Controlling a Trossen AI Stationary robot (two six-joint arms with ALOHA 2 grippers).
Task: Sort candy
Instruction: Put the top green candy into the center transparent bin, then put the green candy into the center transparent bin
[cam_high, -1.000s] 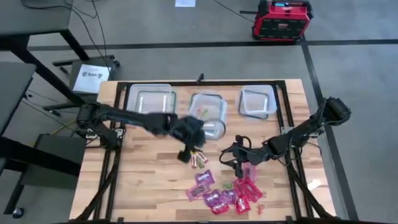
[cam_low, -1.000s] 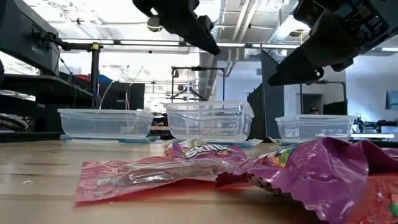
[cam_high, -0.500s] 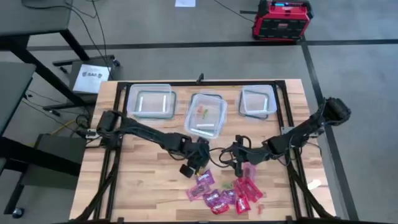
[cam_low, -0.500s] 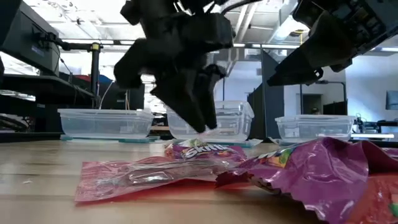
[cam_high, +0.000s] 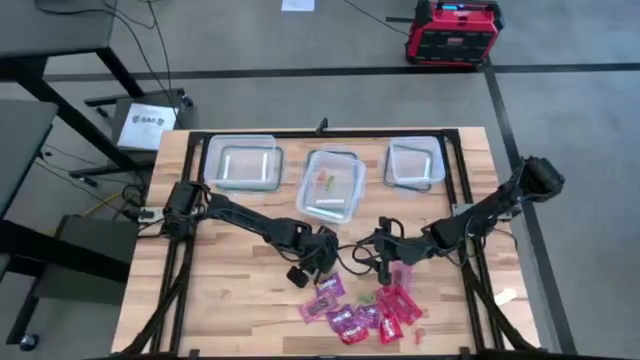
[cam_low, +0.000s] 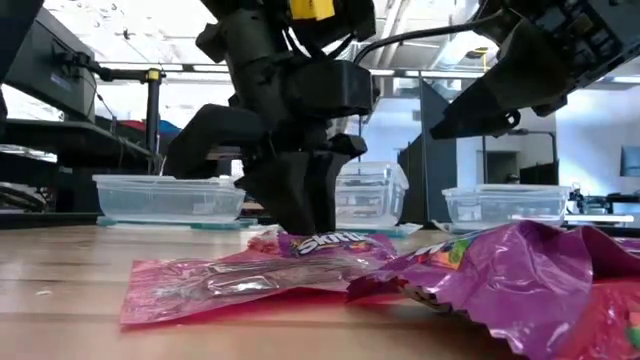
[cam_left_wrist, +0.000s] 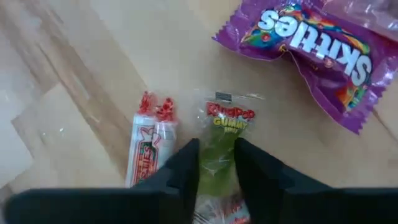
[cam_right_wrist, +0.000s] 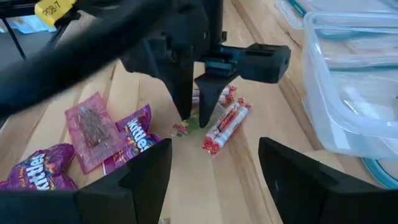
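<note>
Wooden table (cam_high: 230, 290): left pincer (cam_left_wrist: 216, 158) straddles green gummy packet (cam_left_wrist: 225, 134).

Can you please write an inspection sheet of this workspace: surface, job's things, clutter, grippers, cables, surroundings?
Surface: wooden table, black frame rails.
Job's things: green gummy packet between the left gripper fingers; two red-and-white candy rolls beside it; purple Skittles bag; pile of red and pink packets; three clear containers, the middle one holding a few sweets.
Clutter: nothing seen.
Grippers: left gripper lowered, straddling the gummy packet; right gripper open, above the pile.
Cables: black cable at the right arm.
Surroundings: red equipment case on floor.
</note>
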